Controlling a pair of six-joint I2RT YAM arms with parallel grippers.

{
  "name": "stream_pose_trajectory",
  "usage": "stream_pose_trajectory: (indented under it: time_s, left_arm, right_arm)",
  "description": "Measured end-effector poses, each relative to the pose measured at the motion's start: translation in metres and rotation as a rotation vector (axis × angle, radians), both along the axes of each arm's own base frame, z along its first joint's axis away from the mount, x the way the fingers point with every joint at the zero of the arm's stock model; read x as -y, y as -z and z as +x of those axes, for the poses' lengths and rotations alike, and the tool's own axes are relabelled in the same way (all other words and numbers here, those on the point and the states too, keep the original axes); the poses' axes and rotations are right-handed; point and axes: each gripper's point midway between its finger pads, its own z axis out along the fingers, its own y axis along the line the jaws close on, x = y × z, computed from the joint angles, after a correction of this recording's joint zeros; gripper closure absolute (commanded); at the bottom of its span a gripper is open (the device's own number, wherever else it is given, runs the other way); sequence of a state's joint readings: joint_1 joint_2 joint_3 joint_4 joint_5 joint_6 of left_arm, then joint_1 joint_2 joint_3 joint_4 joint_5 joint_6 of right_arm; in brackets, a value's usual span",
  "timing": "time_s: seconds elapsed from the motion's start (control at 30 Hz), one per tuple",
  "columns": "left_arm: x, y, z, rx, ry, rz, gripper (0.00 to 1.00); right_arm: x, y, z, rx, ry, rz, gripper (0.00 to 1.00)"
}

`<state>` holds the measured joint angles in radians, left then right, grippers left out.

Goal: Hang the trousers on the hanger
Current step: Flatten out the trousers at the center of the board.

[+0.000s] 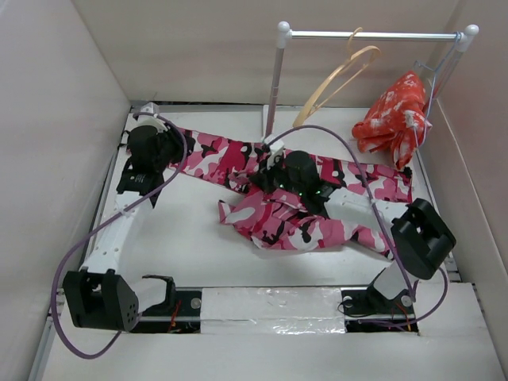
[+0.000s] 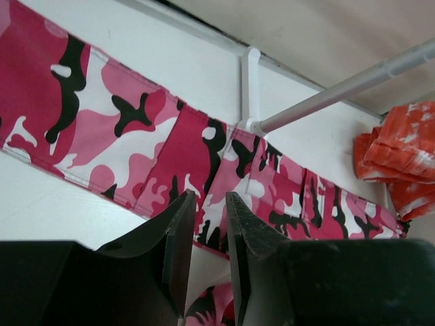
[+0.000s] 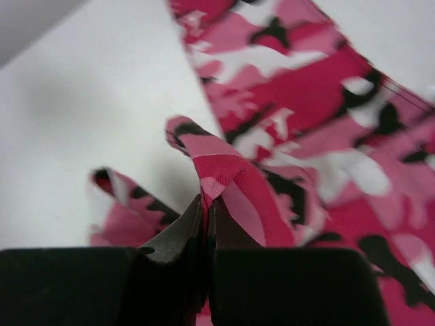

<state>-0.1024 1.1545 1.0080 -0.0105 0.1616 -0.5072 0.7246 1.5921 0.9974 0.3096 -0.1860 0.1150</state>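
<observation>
Trousers (image 1: 214, 151): soft camo print in pink, red, white and black. They lie on the white table (image 1: 186, 246). One leg runs from the far-L corner toward centre, the other runs out to the R side. Mid section is bunched and folded over itself nr table centre. L wrist view shows a flat leg w/ a stitched edge.

R gripper (image 3: 207, 200): jaws together, clamped on a raised fold of the trousers. The fabric peaks up just past the fingertips.

L gripper (image 2: 209, 197): jaws slightly apart w/ a narrow gap, nothing seen between them. It sits over the far-L part of the table, just beside the leg, pointing toward the rack post.

Hanger (image 1: 337, 83): light tan wood, arched. Its metal hook is over the rail of the rack (image 1: 373, 35) at the back. It hangs tilted, well apart from both grippers.

Orange garment (image 1: 393, 119) w/ white blotches hangs at the R end of the same rail, above the trouser leg's R end.

Edges/room: the rack's L post comes down at the far edge of the trousers. Bare table shows near-L, between the L arm and the bunched part. White walls (image 1: 48, 119) close in on L, back and R. Purple cables (image 1: 361, 171) loop over both arms; one arcs across the trousers.
</observation>
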Motion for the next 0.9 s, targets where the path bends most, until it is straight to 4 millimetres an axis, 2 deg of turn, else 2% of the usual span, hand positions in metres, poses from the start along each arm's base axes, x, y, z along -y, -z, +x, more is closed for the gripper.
stream_pose_trajectory:
  time_s: [0.07, 0.13, 0.2, 0.23, 0.27, 0.33, 0.37, 0.43, 0.5, 0.53, 0.63, 0.67, 0.7, 0.8, 0.83, 0.87, 0.9]
  left_arm:
    - [-0.001, 0.009, 0.002, -0.027, -0.005, 0.008, 0.78]
    - [-0.008, 0.016, 0.002, -0.052, -0.038, 0.033, 0.78]
    - [-0.020, 0.017, 0.001, -0.057, -0.096, 0.072, 0.76]
    - [-0.027, 0.015, 0.000, -0.054, -0.125, 0.091, 0.73]
    - [-0.034, 0.011, -0.001, -0.042, -0.156, 0.111, 0.66]
    - [-0.047, 0.002, -0.007, -0.017, -0.215, 0.145, 0.64]
    - [-0.052, -0.004, -0.009, -0.003, -0.238, 0.155, 0.63]
    - [-0.057, -0.015, -0.012, 0.020, -0.260, 0.168, 0.63]
    - [-0.058, -0.023, -0.010, 0.031, -0.264, 0.176, 0.63]
    - [-0.058, -0.023, -0.007, 0.028, -0.262, 0.181, 0.63]
    - [-0.056, -0.011, 0.002, -0.016, -0.248, 0.197, 0.62]
    - [-0.055, -0.003, 0.005, -0.040, -0.241, 0.202, 0.62]
    - [-0.053, 0.007, 0.006, -0.069, -0.230, 0.205, 0.62]
    - [-0.048, 0.031, 0.006, -0.147, -0.199, 0.210, 0.64]
    - [-0.047, 0.039, 0.004, -0.167, -0.188, 0.207, 0.64]
    - [-0.045, 0.046, 0.001, -0.187, -0.181, 0.206, 0.65]
    - [-0.045, 0.054, -0.002, -0.205, -0.177, 0.206, 0.65]
  right_arm:
    - [-0.031, -0.010, -0.026, 0.021, -0.090, 0.035, 1.00]
    - [-0.080, -0.018, -0.063, 0.028, -0.216, 0.054, 1.00]
    - [-0.138, -0.018, -0.108, 0.026, -0.361, 0.071, 0.80]
    - [-0.163, -0.014, -0.129, 0.020, -0.421, 0.071, 0.67]
    - [-0.182, -0.007, -0.151, 0.009, -0.476, 0.062, 0.39]
    - [-0.196, 0.014, -0.188, -0.026, -0.556, 0.030, 0.23]
    - [-0.194, 0.025, -0.201, -0.047, -0.586, 0.009, 0.17]
    - [-0.177, 0.038, -0.205, -0.080, -0.591, -0.020, 0.17]
    - [-0.147, 0.036, -0.186, -0.092, -0.543, -0.027, 0.19]
    - [-0.133, 0.029, -0.172, -0.086, -0.505, -0.018, 0.21]
    - [-0.096, -0.007, -0.128, -0.023, -0.378, 0.036, 0.68]
    - [-0.090, -0.016, -0.119, -0.002, -0.353, 0.052, 0.96]
    - [-0.087, -0.024, -0.113, 0.012, -0.338, 0.067, 1.00]
    - [-0.087, -0.026, -0.115, 0.019, -0.338, 0.096, 1.00]
    - [-0.082, -0.013, -0.123, -0.001, -0.343, 0.080, 0.95]
    - [-0.078, -0.001, -0.129, -0.020, -0.346, 0.061, 0.71]
    - [-0.074, 0.010, -0.131, -0.038, -0.346, 0.036, 0.56]
